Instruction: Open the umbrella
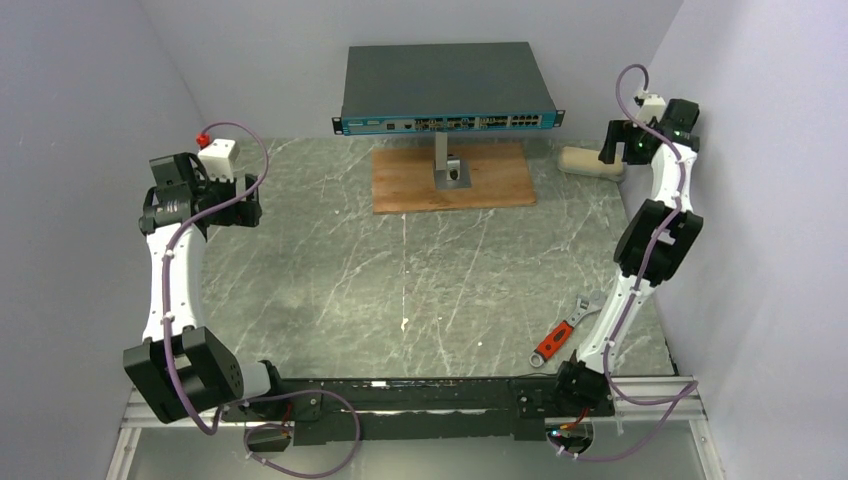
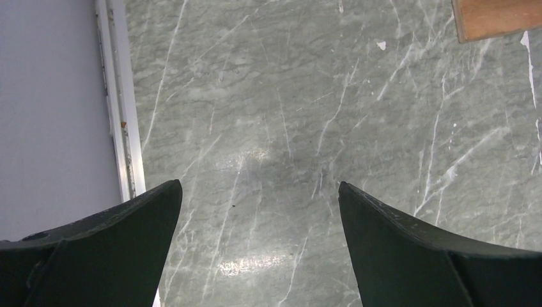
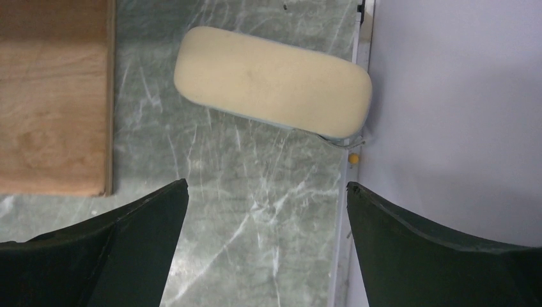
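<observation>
Two released: L tool (image 2: 259,184), R tool (image 3: 267,183); 1 cream case (image 3: 271,82), 1 wrench (image 1: 562,333).

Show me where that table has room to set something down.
The middle of the table, between the wooden board, the wrench and the left claw, is bare. Crowded: the far right corner, with the cream case by the right claw.
</observation>
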`<action>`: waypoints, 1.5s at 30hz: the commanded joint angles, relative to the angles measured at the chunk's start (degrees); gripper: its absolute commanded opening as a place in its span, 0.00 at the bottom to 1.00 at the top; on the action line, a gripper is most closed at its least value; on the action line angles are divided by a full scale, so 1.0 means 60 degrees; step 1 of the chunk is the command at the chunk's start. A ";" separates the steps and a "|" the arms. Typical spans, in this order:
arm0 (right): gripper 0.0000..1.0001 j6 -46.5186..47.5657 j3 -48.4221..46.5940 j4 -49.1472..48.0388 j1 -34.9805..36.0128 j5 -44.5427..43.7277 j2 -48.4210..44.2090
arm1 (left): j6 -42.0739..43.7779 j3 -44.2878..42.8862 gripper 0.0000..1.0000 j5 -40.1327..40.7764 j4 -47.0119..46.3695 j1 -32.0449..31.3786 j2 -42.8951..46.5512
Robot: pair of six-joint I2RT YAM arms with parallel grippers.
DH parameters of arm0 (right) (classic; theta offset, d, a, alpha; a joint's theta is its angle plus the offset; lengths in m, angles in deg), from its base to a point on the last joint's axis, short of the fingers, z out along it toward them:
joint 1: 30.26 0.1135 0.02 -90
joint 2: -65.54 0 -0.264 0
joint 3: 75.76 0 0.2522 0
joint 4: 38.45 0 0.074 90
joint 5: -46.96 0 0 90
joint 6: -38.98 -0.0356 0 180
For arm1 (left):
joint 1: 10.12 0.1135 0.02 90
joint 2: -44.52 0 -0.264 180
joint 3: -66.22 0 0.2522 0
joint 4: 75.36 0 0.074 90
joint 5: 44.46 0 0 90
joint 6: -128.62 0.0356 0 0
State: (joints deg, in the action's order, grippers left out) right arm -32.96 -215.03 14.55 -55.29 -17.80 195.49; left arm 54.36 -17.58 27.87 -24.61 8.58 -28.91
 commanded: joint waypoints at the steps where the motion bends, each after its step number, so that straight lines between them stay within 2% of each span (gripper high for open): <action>1: 0.94 -0.1190 -0.0245 -0.1834 0.0485 -0.0705 0.0185 | 0.0298 -0.0283 0.98 -0.0326 0.0080 -0.0029 -0.0159; 4: 0.92 -0.1537 -0.0066 -0.2848 0.0744 -0.1259 0.0455 | 0.0403 -0.0412 0.98 -0.0243 0.0214 -0.0040 -0.0351; 8: 0.80 -0.2096 -0.0842 -0.3438 0.0833 -0.1841 0.1364 | 0.0440 -0.0532 0.98 -0.0208 0.0333 -0.0040 -0.0563; 14: 0.70 -0.2410 -0.1314 -0.4539 0.0882 -0.2140 0.2261 | 0.0431 -0.0375 0.98 -0.0137 0.0371 -0.0042 -0.0757; 19: 0.71 -0.2660 -0.1987 -0.5223 0.0927 -0.2316 0.3049 | 0.0497 -0.0324 0.98 0.0099 0.0526 -0.0042 -0.0854; 24: 0.76 -0.2031 -0.3054 -0.5617 0.1063 -0.2834 0.3999 | 0.0578 -0.0196 0.98 0.0403 0.0642 -0.0040 -0.0858; 27: 0.79 -0.1745 -0.3124 -0.5751 0.1162 -0.3070 0.4229 | 0.0573 -0.0091 0.98 0.0473 0.0624 -0.0041 -0.0869; 34: 0.74 -0.1385 -0.2336 -0.4844 0.1171 -0.2632 0.3906 | 0.0581 -0.0246 0.98 0.0572 0.0727 -0.0041 -0.0917; 38: 0.71 -0.0981 -0.2640 -0.3442 0.1177 -0.2406 0.3759 | 0.0524 -0.0437 0.98 0.0665 0.0674 -0.0040 -0.1014; 41: 0.64 -0.0663 -0.2060 -0.2416 0.1151 -0.1993 0.3151 | 0.0511 -0.0726 0.98 0.0775 0.0614 -0.0040 -0.1122; 45: 0.54 -0.1285 -0.1377 -0.0791 0.0891 -0.0738 0.2334 | 0.0432 -0.0998 0.98 0.0689 0.0651 -0.0040 -0.1140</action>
State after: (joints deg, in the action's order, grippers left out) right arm -39.16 -226.86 -4.77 -48.19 -29.71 216.82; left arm 57.36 -20.05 31.93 -20.20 8.54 -36.10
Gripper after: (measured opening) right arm 0.584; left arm 0.985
